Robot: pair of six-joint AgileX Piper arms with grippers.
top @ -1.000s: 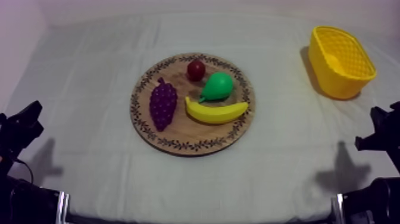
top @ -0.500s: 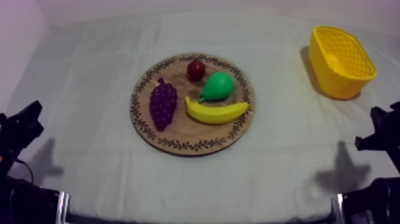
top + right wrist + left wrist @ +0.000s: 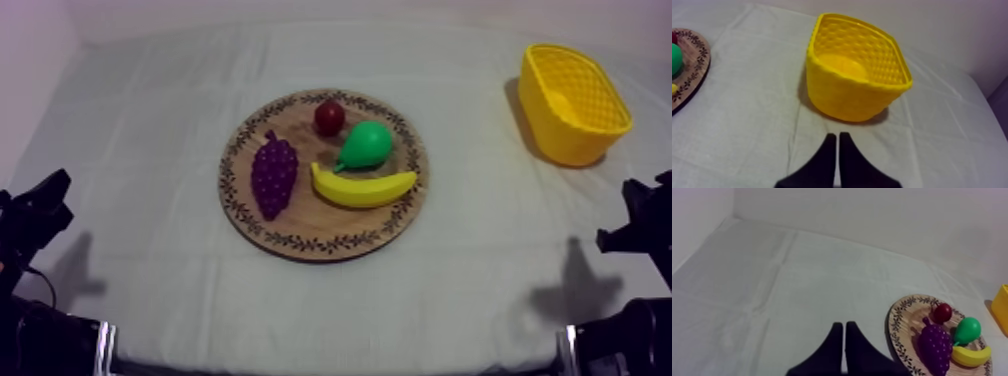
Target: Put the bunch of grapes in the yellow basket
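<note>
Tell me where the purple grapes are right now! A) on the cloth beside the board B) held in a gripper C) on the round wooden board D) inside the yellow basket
C: the bunch of grapes lies on the wooden board beside the banana, well apart from the yellow basket, and the left gripper and right gripper are both shut on nothing.

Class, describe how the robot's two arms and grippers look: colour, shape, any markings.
The left arm and right arm are black and blocky, each with a pale band near its base. The left gripper and right gripper each have two smooth black fingers tapering to narrow tips. No markings show.
</note>
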